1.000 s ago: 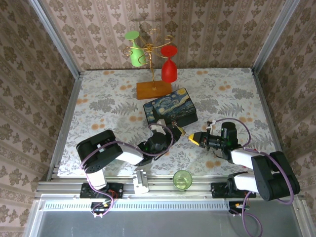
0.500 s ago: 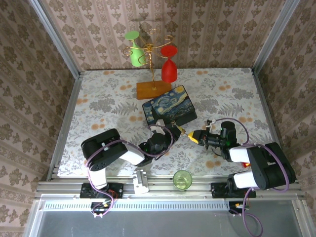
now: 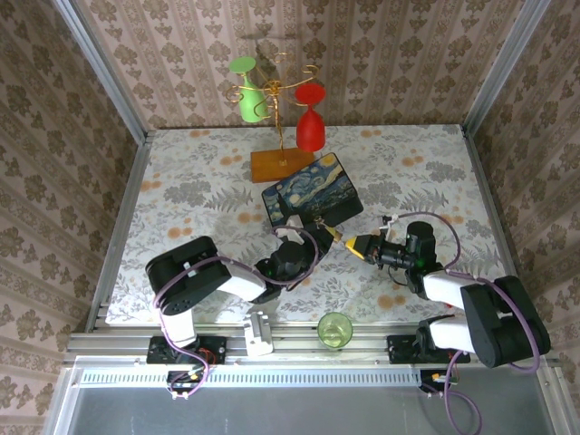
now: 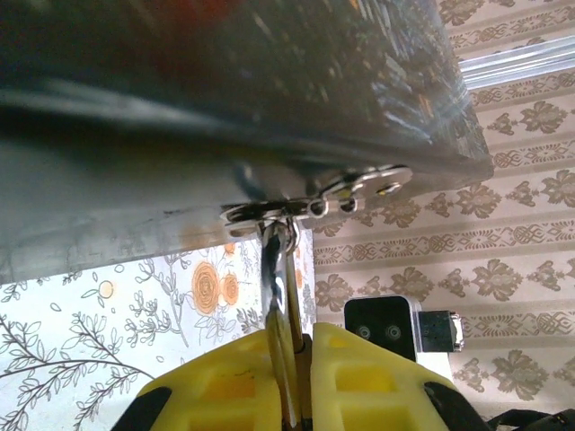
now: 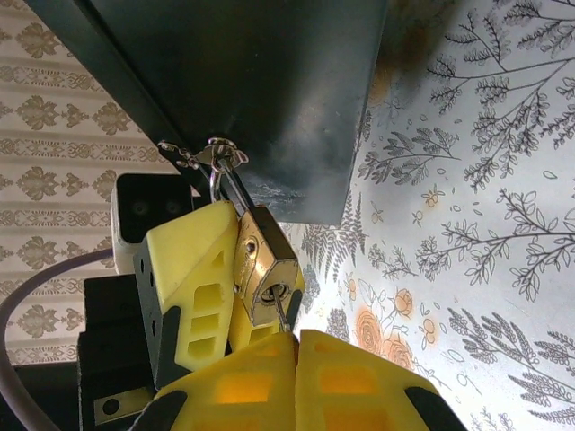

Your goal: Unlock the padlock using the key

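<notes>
The small brass padlock hangs by its thin silver shackle from the hasp on the dark starry-night box. My left gripper is shut on the padlock, and its yellow fingers clamp the padlock's body from both sides. My right gripper is shut on the key, and the key's blade sits in the keyhole on the padlock's underside. In the top view the left gripper and right gripper meet tip to tip at the box's near edge.
A wooden stand holding a green glass and a red glass rises just behind the box. A green cup stands at the near rail between the arm bases. The flowered tablecloth lies open on the left.
The right gripper has moved only slightly, staying close to the left gripper. The box has turned and shifted slightly. Both grippers stayed shut.
</notes>
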Tool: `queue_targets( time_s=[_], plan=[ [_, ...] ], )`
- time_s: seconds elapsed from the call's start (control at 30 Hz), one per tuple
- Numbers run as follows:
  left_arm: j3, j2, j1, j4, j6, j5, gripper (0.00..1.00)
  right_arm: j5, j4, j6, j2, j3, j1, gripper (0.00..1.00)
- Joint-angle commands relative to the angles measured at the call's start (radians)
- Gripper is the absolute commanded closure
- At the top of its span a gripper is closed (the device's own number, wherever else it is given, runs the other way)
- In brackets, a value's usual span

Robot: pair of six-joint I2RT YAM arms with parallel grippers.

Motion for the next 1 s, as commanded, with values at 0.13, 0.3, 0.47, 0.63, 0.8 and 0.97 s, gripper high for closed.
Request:
queue_targets(
  time_s=[0.13, 0.3, 0.47, 0.63, 0.8, 0.97],
  plan=[
    [0.066, -0.046, -0.036, -0.015, 0.001, 0.134, 1.0, -0.017, 0.009, -0.063, 0.081, 0.099, 0.003, 1.0],
    [0.071, -0.062, -0.036, -0.102, 0.019, 0.148, 1.0, -0.02, -0.091, -0.099, 0.046, 0.118, -0.009, 1.0],
    [0.074, -0.057, -0.038, -0.093, 0.018, 0.155, 1.0, -0.017, -0.175, -0.142, 0.044, 0.143, -0.011, 1.0],
    [0.099, -0.059, -0.045, -0.135, 0.037, 0.18, 1.0, -0.013, -0.139, -0.11, 0.079, 0.17, -0.007, 1.0],
    [0.104, -0.05, -0.053, -0.136, 0.038, 0.178, 1.0, 0.065, -0.19, -0.113, 0.041, 0.203, 0.071, 1.0],
    [0.094, -0.055, -0.05, -0.16, 0.06, 0.177, 1.0, 0.086, -0.199, -0.105, 0.03, 0.173, 0.083, 0.99]
  ],
)
